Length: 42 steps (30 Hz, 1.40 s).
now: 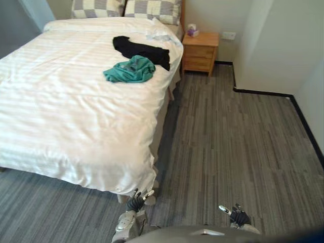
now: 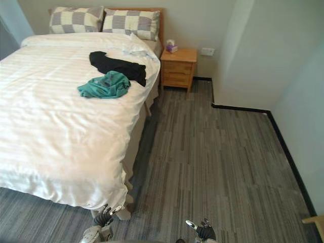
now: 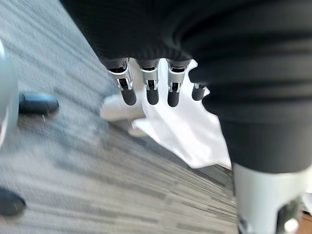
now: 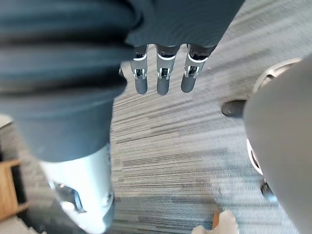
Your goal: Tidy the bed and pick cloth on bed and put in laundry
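A teal cloth (image 1: 130,70) lies crumpled on the white bed (image 1: 71,111), towards its right side. A black garment (image 1: 142,50) stretches out just behind it, touching it. My left hand (image 1: 135,203) hangs low by the bed's near right corner, fingers (image 3: 152,90) straight and holding nothing. My right hand (image 1: 237,215) hangs low over the carpet to the right, its fingers (image 4: 163,78) straight and empty too. Both hands are far from the clothes.
Two checked pillows (image 1: 152,10) lie at the head of the bed. A wooden nightstand (image 1: 200,50) with a tissue box (image 1: 192,31) stands by the bed's far right corner. Grey striped carpet (image 1: 238,142) runs along the bed's right side up to a wall corner (image 1: 253,55).
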Available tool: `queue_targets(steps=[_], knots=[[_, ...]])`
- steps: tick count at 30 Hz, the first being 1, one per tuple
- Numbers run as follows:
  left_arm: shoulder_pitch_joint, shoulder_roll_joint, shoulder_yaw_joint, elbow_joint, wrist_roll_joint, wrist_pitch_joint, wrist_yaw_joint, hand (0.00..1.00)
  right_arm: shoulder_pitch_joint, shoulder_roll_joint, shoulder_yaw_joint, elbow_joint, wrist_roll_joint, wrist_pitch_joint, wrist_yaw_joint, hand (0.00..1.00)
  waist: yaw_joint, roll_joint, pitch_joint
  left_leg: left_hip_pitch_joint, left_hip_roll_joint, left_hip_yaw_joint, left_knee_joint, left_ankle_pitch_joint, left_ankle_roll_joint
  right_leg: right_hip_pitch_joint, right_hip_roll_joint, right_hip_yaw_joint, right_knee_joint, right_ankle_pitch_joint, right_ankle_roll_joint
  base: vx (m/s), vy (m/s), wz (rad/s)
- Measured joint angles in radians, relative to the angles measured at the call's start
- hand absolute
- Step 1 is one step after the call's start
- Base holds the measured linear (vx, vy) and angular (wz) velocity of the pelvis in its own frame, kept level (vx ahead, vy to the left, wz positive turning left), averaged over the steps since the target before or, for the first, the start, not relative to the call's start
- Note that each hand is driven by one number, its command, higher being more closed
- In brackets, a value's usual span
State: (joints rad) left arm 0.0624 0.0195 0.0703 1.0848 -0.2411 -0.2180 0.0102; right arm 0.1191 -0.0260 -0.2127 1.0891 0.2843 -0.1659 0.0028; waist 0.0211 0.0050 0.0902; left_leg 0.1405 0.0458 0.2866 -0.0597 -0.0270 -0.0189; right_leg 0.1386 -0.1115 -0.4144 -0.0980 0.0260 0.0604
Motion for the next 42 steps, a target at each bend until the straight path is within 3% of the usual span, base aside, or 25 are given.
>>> queue_targets(steps=[1, 7, 10, 15, 17, 18, 19, 20, 21, 22, 24, 25, 26, 28, 29, 31, 36, 38, 39, 40, 41, 42], knots=[[0.037, 0.029, 0.001, 0.009, 0.038, 0.077, -0.004, 0.00, -0.026, -0.018, 0.103, 0.030, 0.008, 0.007, 0.014, 0.00, -0.011, -0.006, -0.031, 0.051, -0.034, 0.005, -0.044, 0.001, 0.010, 0.035, -0.024, -0.016, 0.001, 0.000, 0.026, 0.01, 0.021, 0.05], [0.037, 0.030, 0.001, 0.009, 0.035, 0.084, -0.004, 0.00, -0.024, -0.018, 0.103, 0.030, 0.008, 0.010, 0.014, 0.00, -0.014, -0.006, -0.031, 0.050, -0.034, 0.005, -0.044, 0.001, 0.010, 0.035, -0.024, -0.016, 0.001, 0.000, 0.026, 0.00, 0.000, 0.00], [0.037, 0.033, 0.000, 0.008, 0.008, 0.116, -0.005, 0.00, -0.024, -0.020, 0.103, 0.029, 0.008, 0.030, 0.013, 0.00, -0.019, -0.006, -0.031, 0.049, -0.033, 0.010, -0.044, 0.000, 0.009, 0.032, -0.023, -0.010, 0.001, 0.000, 0.026, 0.00, 0.000, -0.03], [0.037, 0.046, 0.002, 0.008, -0.148, 0.187, -0.014, 0.00, -0.026, -0.025, 0.110, 0.028, 0.006, 0.048, 0.016, 0.00, -0.014, -0.016, -0.025, 0.050, -0.019, 0.071, -0.037, -0.010, -0.001, 0.007, -0.009, 0.054, -0.003, 0.005, 0.018, -0.01, -0.012, -0.32], [0.039, 0.059, 0.012, 0.005, -0.217, 0.204, -0.034, 0.00, -0.035, -0.033, 0.130, 0.028, 0.004, 0.054, 0.029, 0.00, -0.004, -0.021, -0.015, 0.021, 0.007, 0.108, 0.051, -0.061, -0.014, 0.005, -0.002, 0.094, 0.001, -0.001, 0.005, 0.03, -0.043, -0.61], [0.041, 0.073, 0.019, -0.002, -0.256, 0.213, -0.047, 0.00, -0.043, -0.031, 0.147, 0.027, -0.006, 0.061, 0.038, 0.00, -0.002, -0.025, -0.006, -0.043, 0.048, 0.115, 0.218, -0.130, -0.036, -0.008, 0.001, 0.104, -0.003, -0.016, -0.004, 0.00, -0.110, -0.45], [0.040, 0.081, 0.042, -0.014, -0.280, 0.213, -0.056, 0.00, -0.046, -0.025, 0.150, 0.026, -0.018, 0.066, 0.046, 0.00, 0.001, -0.036, 0.008, -0.137, 0.099, 0.099, 0.441, -0.163, -0.040, -0.005, 0.011, 0.117, 0.000, -0.020, -0.010, -0.02, -0.145, -0.41], [0.040, 0.078, 0.062, -0.028, -0.288, 0.213, -0.057, 0.00, -0.046, -0.025, 0.151, 0.021, -0.022, 0.067, 0.047, 0.00, 0.002, -0.035, 0.014, -0.180, 0.124, 0.078, 0.545, -0.164, -0.038, -0.002, 0.016, 0.127, 0.004, -0.021, -0.012, 0.01, -0.147, -0.45], [0.040, 0.067, 0.094, -0.052, -0.287, 0.200, -0.058, 0.00, -0.046, -0.032, 0.167, -0.004, -0.027, 0.073, 0.054, 0.00, 0.020, -0.020, 0.041, -0.245, 0.158, 0.029, 0.721, -0.158, -0.029, 0.010, 0.032, 0.152, 0.031, -0.036, -0.029, 0.02, -0.071, -0.49], [0.038, 0.063, 0.093, -0.062, -0.286, 0.202, -0.069, 0.00, -0.044, -0.049, 0.170, -0.013, -0.032, 0.074, 0.057, 0.00, 0.030, -0.003, 0.053, -0.266, 0.159, -0.023, 0.766, -0.180, -0.035, 0.010, 0.038, 0.170, 0.048, -0.051, -0.030, 0.06, 0.050, -0.64], [0.040, 0.031, 0.086, -0.063, -0.287, 0.202, -0.094, 0.00, -0.047, -0.072, 0.166, -0.011, -0.033, 0.080, 0.066, 0.00, 0.036, 0.023, 0.056, -0.261, 0.120, -0.080, 0.635, -0.229, -0.035, 0.010, 0.029, 0.211, 0.061, -0.062, -0.023, 0.09, 0.165, -0.53], [0.041, 0.029, 0.078, -0.063, -0.287, 0.204, -0.100, 0.00, -0.047, -0.079, 0.164, -0.013, -0.034, 0.079, 0.074, 0.00, 0.033, 0.035, 0.060, -0.258, 0.105, -0.081, 0.517, -0.221, -0.041, 0.008, 0.024, 0.218, 0.061, -0.063, -0.016, 0.10, 0.168, -0.40], [0.045, 0.026, 0.067, -0.061, -0.295, 0.208, -0.110, 0.00, -0.047, -0.086, 0.164, -0.012, -0.033, 0.080, 0.077, 0.00, 0.033, 0.043, 0.061, -0.240, 0.086, -0.069, 0.407, -0.179, -0.015, 0.004, 0.014, 0.232, 0.051, -0.055, 0.006, 0.14, 0.158, -0.32], [0.056, 0.038, 0.069, -0.064, -0.297, 0.210, -0.115, 0.00, -0.039, -0.075, 0.166, -0.030, -0.033, 0.077, 0.084, 0.00, 0.040, 0.032, 0.054, -0.205, 0.048, -0.031, 0.322, -0.152, -0.010, 0.007, -0.013, 0.233, 0.067, -0.055, 0.018, 0.22, 0.126, -0.17], [0.058, 0.039, 0.075, -0.072, -0.298, 0.211, -0.115, 0.00, -0.031, -0.074, 0.168, -0.034, -0.033, 0.075, 0.091, 0.00, 0.046, 0.027, 0.063, -0.191, 0.035, -0.015, 0.313, -0.150, 0.003, 0.008, -0.030, 0.225, 0.096, -0.088, 0.023, 0.19, 0.060, -0.04], [0.070, 0.033, 0.092, -0.087, -0.293, 0.214, -0.116, 0.00, -0.025, -0.071, 0.182, -0.043, -0.032, 0.069, 0.095, 0.00, 0.046, 0.028, 0.062, -0.190, 0.035, -0.012, 0.336, -0.161, 0.019, 0.011, -0.037, 0.216, 0.124, -0.108, 0.028, 0.18, 0.048, 0.07], [0.076, 0.037, 0.087, -0.098, -0.278, 0.214, -0.124, 0.00, -0.015, -0.072, 0.182, -0.044, -0.035, 0.072, 0.089, 0.00, 0.053, 0.010, 0.046, -0.155, 0.026, 0.020, 0.312, -0.175, 0.015, 0.011, -0.046, 0.215, 0.142, -0.120, 0.046, 0.16, 0.005, -0.06], [0.071, 0.048, 0.072, -0.081, -0.271, 0.215, -0.119, 0.00, -0.013, -0.067, 0.170, -0.038, -0.035, 0.078, 0.079, 0.00, 0.050, -0.001, 0.041, -0.123, 0.003, 0.017, 0.272, -0.197, 0.029, -0.039, -0.067, 0.236, 0.283, -0.191, 0.065, 0.07, 0.032, -0.09], [0.068, 0.071, 0.035, -0.076, -0.246, 0.214, -0.117, 0.00, -0.014, -0.065, 0.139, -0.034, -0.034, 0.078, 0.075, 0.00, 0.045, -0.012, 0.034, -0.118, -0.005, 0.011, 0.276, -0.212, 0.030, -0.125, -0.099, 0.245, 0.477, -0.247, 0.062, 0.06, 0.022, 0.11], [0.057, 0.087, -0.005, -0.066, -0.237, 0.208, -0.115, 0.00, -0.015, -0.064, 0.130, -0.043, -0.035, 0.074, 0.071, 0.00, 0.032, -0.032, 0.036, -0.093, -0.028, 0.003, 0.270, -0.217, 0.033, -0.218, -0.144, 0.253, 0.704, -0.244, 0.044, 0.08, 0.026, 0.23], [0.051, 0.101, -0.019, -0.062, -0.237, 0.205, -0.114, 0.00, -0.015, -0.064, 0.131, -0.048, -0.035, 0.071, 0.070, 0.00, 0.026, -0.044, 0.041, -0.070, -0.042, -0.004, 0.260, -0.220, 0.037, -0.250, -0.171, 0.253, 0.802, -0.224, 0.029, 0.10, 0.057, 0.39], [0.049, 0.119, -0.044, -0.057, -0.237, 0.206, -0.112, 0.00, -0.012, -0.064, 0.133, -0.064, -0.034, 0.055, 0.062, 0.00, 0.013, -0.062, 0.049, -0.014, -0.068, -0.030, 0.230, -0.223, 0.047, -0.302, -0.214, 0.261, 0.964, -0.143, 0.005, 0.20, 0.073, 0.51]])
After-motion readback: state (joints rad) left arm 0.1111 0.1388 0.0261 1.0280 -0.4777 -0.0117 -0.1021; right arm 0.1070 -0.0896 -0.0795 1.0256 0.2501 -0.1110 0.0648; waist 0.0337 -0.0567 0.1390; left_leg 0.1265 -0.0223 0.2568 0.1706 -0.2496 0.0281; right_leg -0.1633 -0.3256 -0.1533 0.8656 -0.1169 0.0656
